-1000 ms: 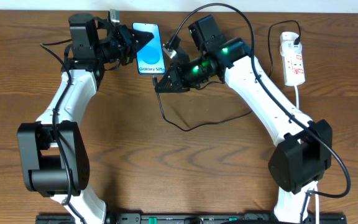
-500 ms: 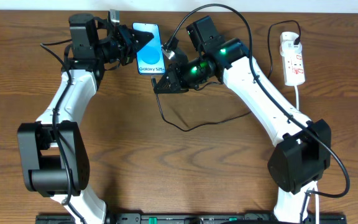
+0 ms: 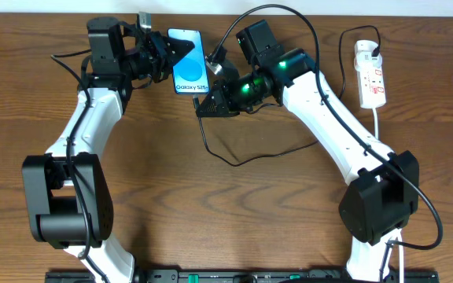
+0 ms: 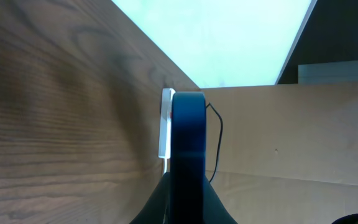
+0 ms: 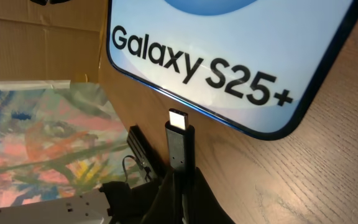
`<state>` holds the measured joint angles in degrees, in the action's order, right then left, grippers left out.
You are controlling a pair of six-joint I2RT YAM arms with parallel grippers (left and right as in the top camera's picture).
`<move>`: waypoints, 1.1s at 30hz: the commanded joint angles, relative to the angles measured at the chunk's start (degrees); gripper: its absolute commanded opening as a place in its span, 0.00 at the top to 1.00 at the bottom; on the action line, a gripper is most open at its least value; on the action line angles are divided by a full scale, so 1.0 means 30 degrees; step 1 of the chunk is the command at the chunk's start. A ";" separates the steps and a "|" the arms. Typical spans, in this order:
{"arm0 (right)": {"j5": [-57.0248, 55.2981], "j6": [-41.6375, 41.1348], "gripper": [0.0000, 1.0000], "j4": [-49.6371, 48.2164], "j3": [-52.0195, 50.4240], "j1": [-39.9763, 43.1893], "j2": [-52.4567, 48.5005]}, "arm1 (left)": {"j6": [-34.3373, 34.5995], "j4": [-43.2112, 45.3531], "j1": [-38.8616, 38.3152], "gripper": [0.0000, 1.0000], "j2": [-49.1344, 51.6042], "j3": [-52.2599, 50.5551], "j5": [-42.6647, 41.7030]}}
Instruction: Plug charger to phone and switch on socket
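Since a second ago the right arm has barely moved; over the last half second nothing is visibly shifting.

The right gripper [image 3: 211, 102] is clamping shut on the charger [image 3: 234, 161] just behind its connector [image 5: 180, 140]. In the right wrist view the metal tip is pointing at the phone's bottom edge and stopping just short of it, not yet inserted. The connector is not sitting square to that edge; it is meeting it at a slant.

The left gripper [image 3: 171, 56] is closed too, its tip lying over the phone's left edge, holding it up above the table [image 3: 211, 228].

The phone is held in the air, screen up, above the far middle of the table. The socket [image 3: 370, 75] is sitting well apart at the far right, with the charger's other end running up to it; its switches are not being touched.

Risks, as I am judging them:
- The slanted approach is likely to make the tip catch the port rim and jam rather than seat.
- Pushing on regardless could slide or pivot the phone in the left gripper's light hold.
- The connector could twist in the fingers, since the hold on it is narrow.
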<state>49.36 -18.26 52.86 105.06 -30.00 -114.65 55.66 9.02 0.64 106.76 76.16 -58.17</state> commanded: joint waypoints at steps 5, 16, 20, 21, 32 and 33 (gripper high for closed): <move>0.0080 0.0000 0.99 -0.0102 0.0138 -0.0160 -0.0270 | 0.0175 0.0168 -0.0029 0.93 -0.0080 0.0233 -0.0466; 0.0080 -0.0204 0.99 -0.0277 0.0138 -0.0284 -0.0270 | 0.0168 0.0168 -0.0240 0.93 -0.0080 0.0233 -0.0444; 0.0087 -0.0204 0.99 -0.0255 0.0131 -0.0284 -0.0270 | 0.0168 0.0175 -0.0240 0.93 -0.0080 0.0233 -0.0437; 0.0087 -0.0204 0.99 -0.0255 0.0117 -0.0291 -0.0270 | 0.0168 0.0175 -0.0240 0.93 -0.0080 0.0233 -0.0437; 0.0022 -0.0197 0.99 -0.0087 0.0044 -0.0248 -0.0270 | 0.0168 0.0175 -0.0240 0.93 -0.0080 0.0233 -0.0452; 0.0000 -0.0189 0.99 -0.0066 0.0044 -0.0240 -0.0270 | 0.0168 0.0175 -0.0240 0.93 -0.0080 0.0233 -0.0452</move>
<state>49.19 -18.48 52.47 105.06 -30.52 -114.65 55.66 9.02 -0.08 106.76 76.16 -58.17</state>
